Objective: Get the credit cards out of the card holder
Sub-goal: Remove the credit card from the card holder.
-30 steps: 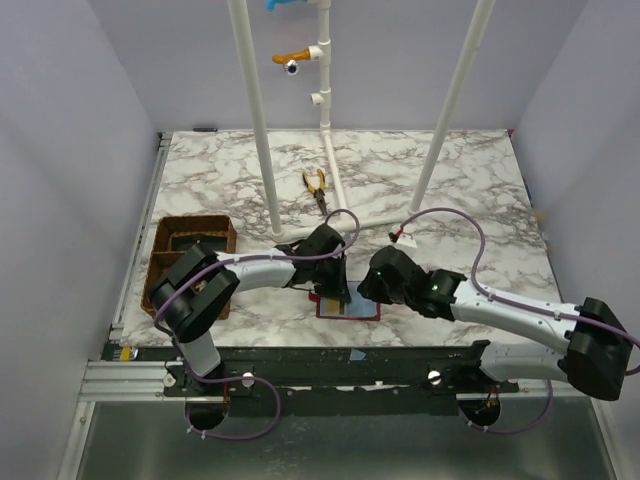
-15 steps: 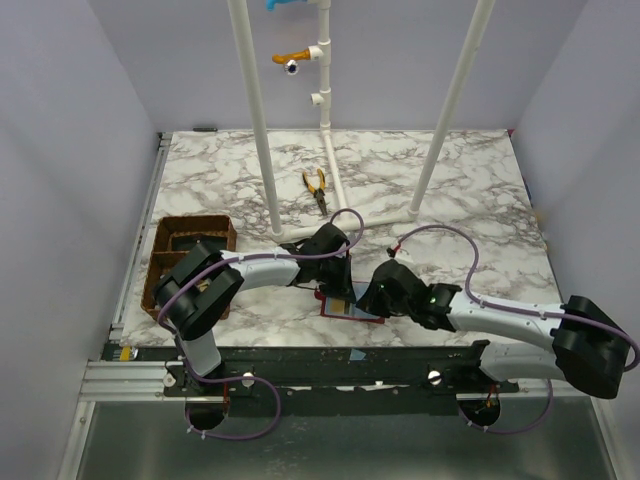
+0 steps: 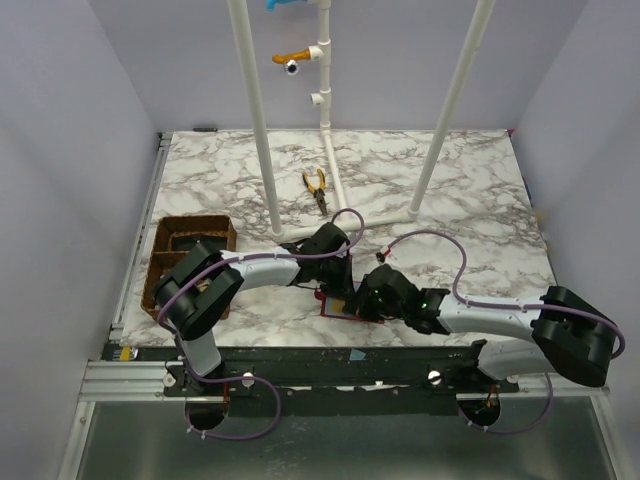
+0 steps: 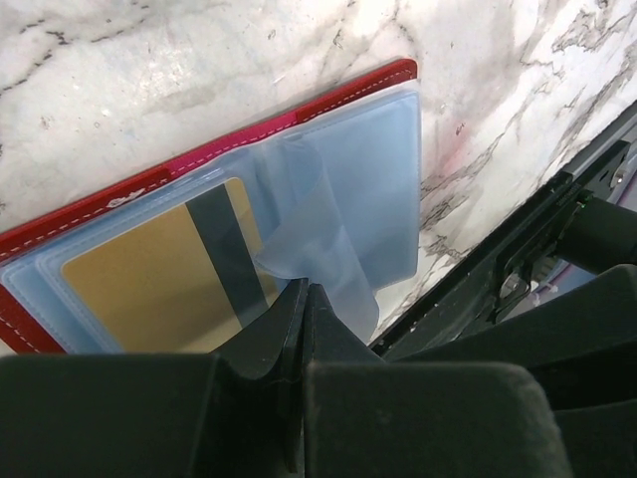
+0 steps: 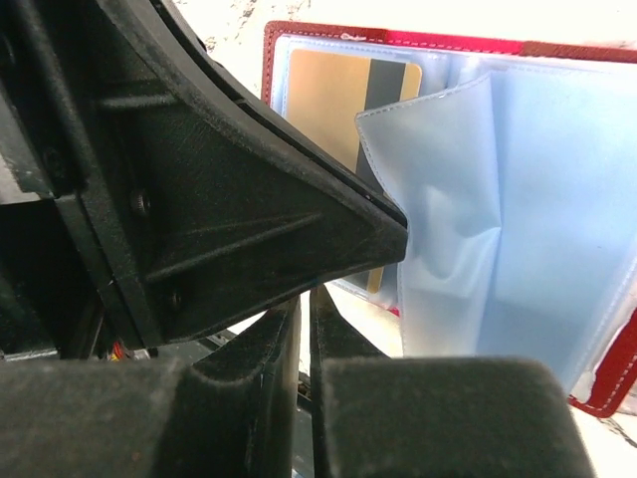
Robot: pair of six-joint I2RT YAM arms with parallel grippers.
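no legible text, labels or numbers

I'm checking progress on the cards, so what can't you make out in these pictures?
Left wrist: near edge of card, behind left gripper.
Right wrist: tips of right gripper, behind left gripper; grip unclear.
Top: holder mostly under both grippers.
All views: further cards, sleeves too cloudy.

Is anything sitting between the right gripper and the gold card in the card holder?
Yes. In the right wrist view, the black left gripper sits just ahead of the right gripper, hiding part of the gold card. A translucent sleeve page of the card holder also curls over the card's striped end.
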